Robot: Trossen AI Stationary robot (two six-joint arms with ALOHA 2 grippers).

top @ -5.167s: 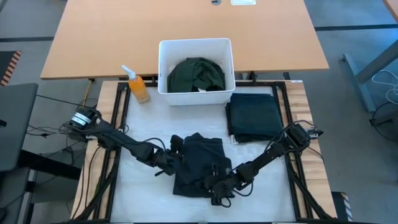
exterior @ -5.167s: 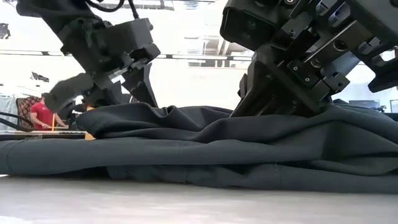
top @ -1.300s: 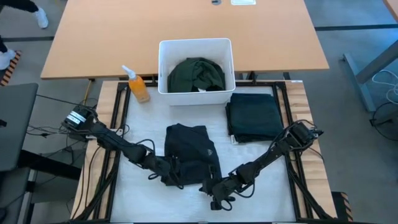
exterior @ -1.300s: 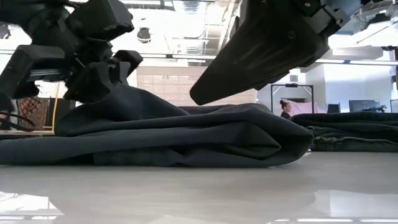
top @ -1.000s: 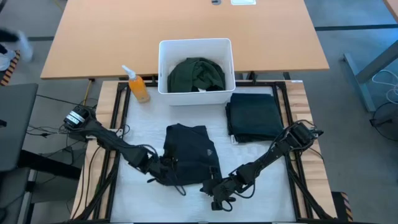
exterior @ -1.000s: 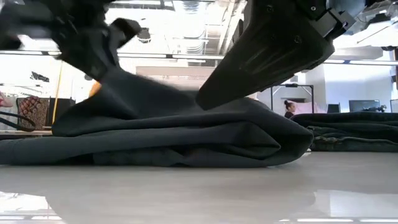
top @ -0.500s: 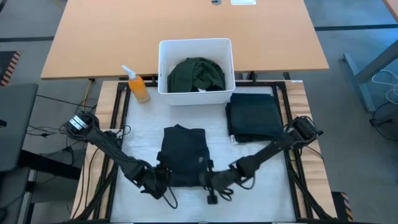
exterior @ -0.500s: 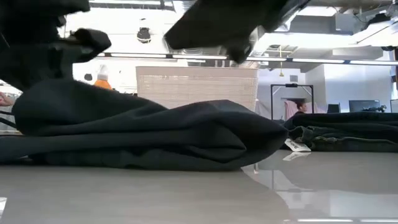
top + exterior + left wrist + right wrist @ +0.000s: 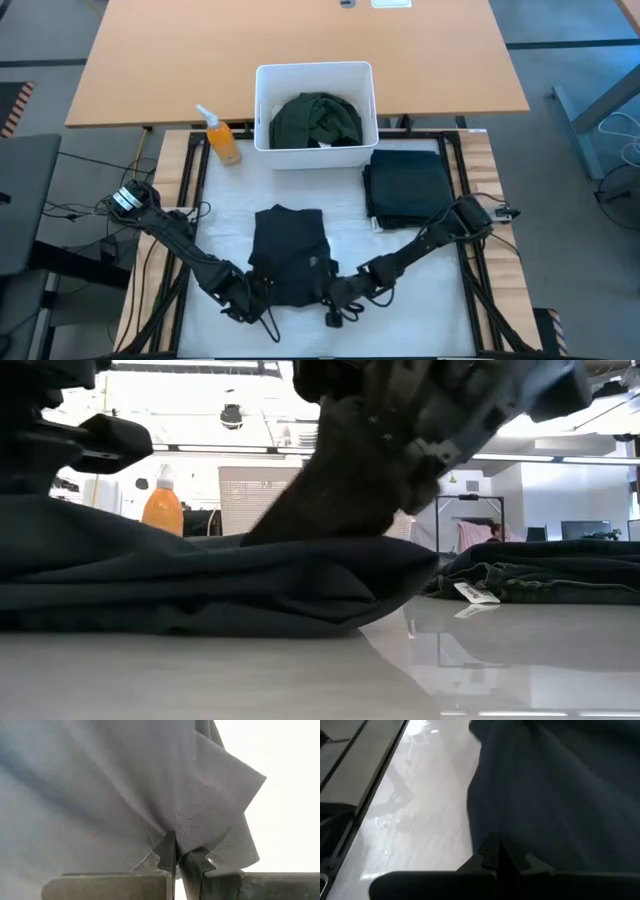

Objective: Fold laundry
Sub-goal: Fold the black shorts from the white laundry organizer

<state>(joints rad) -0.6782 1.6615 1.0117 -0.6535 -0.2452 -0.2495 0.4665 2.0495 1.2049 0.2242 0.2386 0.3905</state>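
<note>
Near edge of the tabletop (image 9: 420,300), centre: my left gripper (image 9: 262,290) is clenched on the near-left corner of the black garment (image 9: 290,250); the left wrist view shows a pinch of cloth caught between the fingertips (image 9: 170,851). My right gripper (image 9: 335,292) is at the near-right corner of the same garment, fingers closed tight; cloth seems to be nipped between them, though the right wrist view is dim there.

The black garment lies folded into a narrow upright rectangle, running from the near edge toward the middle of the tabletop. In the low view its fold bulges toward the right.

Farther, toward the right edge: a dark folded garment (image 9: 408,188) lies flat, a small white tag (image 9: 470,592) at its near-left corner.

Far edge: white bin (image 9: 262,110) with a dark green garment (image 9: 316,118) bunched inside. Just left of it, an orange spray bottle (image 9: 222,140).
</note>
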